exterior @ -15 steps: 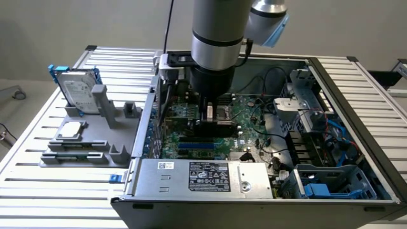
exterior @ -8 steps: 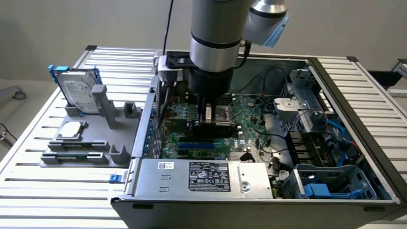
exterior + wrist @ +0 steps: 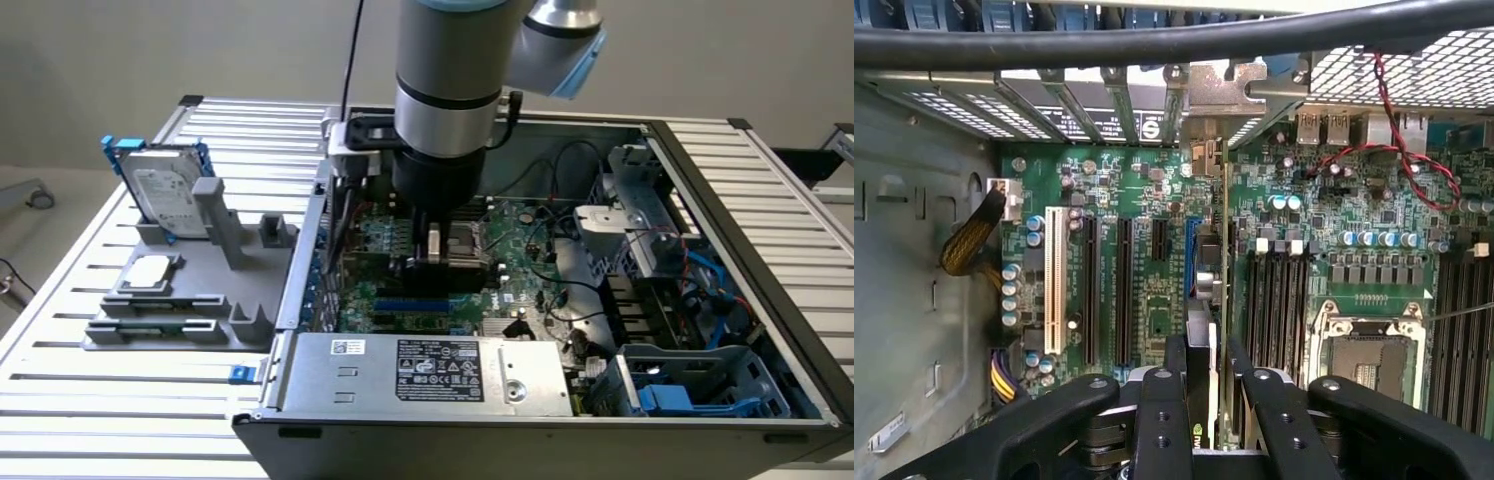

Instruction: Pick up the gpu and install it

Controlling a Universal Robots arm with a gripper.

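The gpu (image 3: 1206,280) appears edge-on in the wrist view as a thin upright card, with its silver end bracket (image 3: 1226,90) against the case's rear slot openings. My gripper (image 3: 1205,365) is shut on it, one black finger (image 3: 1174,375) on each face. The card stands on the motherboard (image 3: 1154,200) right beside the blue slot (image 3: 1191,262); I cannot tell whether it is fully seated. In the exterior view my gripper (image 3: 435,262) reaches straight down into the open computer case (image 3: 747,230), low over the motherboard (image 3: 507,235).
A white slot (image 3: 1054,280) and two black slots (image 3: 1091,290) lie beside the card, the CPU socket (image 3: 1369,350) on its other side. A grey fixture (image 3: 187,300) at the exterior view's left holds a hard drive (image 3: 167,195) and a small silver chip (image 3: 150,272). The power supply (image 3: 427,372) fills the case's near left corner in that view.
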